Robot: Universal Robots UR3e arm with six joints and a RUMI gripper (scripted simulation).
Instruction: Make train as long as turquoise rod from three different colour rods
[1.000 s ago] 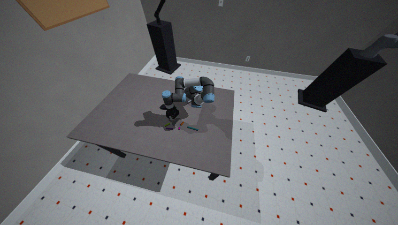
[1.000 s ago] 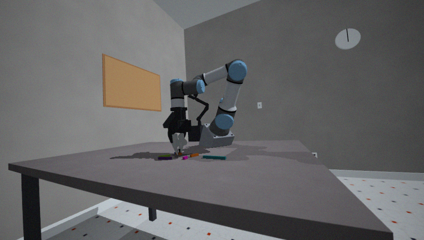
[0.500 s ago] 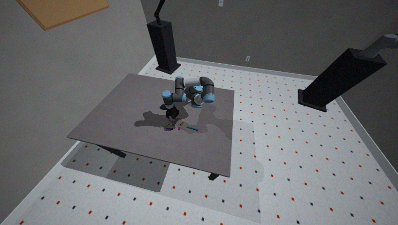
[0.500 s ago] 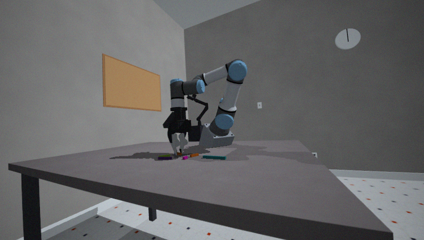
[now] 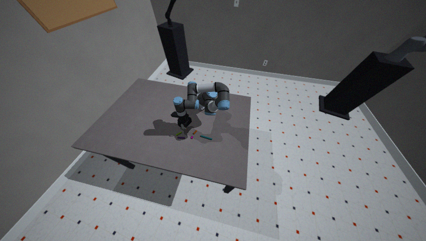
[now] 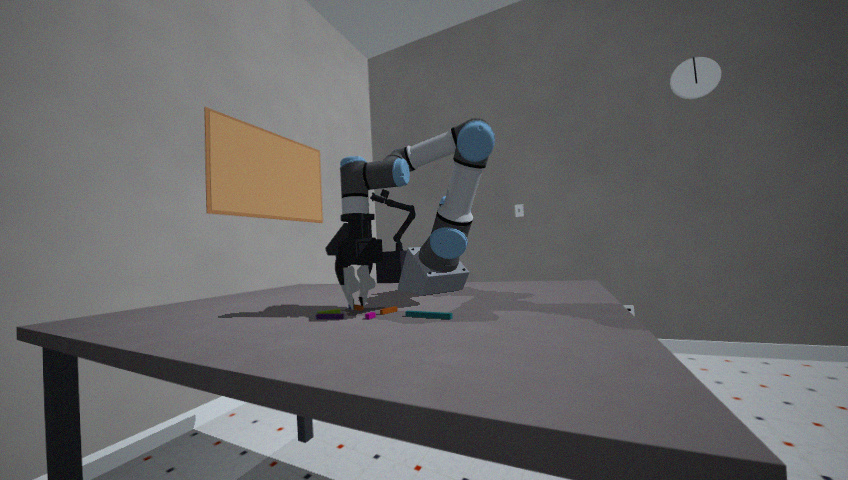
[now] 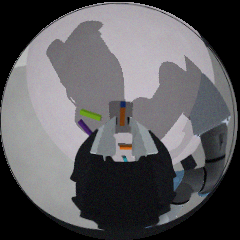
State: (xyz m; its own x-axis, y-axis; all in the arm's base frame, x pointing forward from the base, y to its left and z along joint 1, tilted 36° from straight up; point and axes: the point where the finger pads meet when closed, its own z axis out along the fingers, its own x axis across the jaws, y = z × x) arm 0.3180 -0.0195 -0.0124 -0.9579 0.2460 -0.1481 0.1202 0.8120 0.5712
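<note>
My gripper reaches down to the table with its fingers slightly apart. An orange rod lies flat on the table between the fingertips. A small blue rod sits at its far end, touching or nearly so. The lime rod and the purple rod lie just left of the gripper. The magenta rod lies in front. The turquoise rod lies to the right.
A second orange rod lies between the gripper and the turquoise rod. The robot's base stands behind the rods. The grey table stretches wide on every side.
</note>
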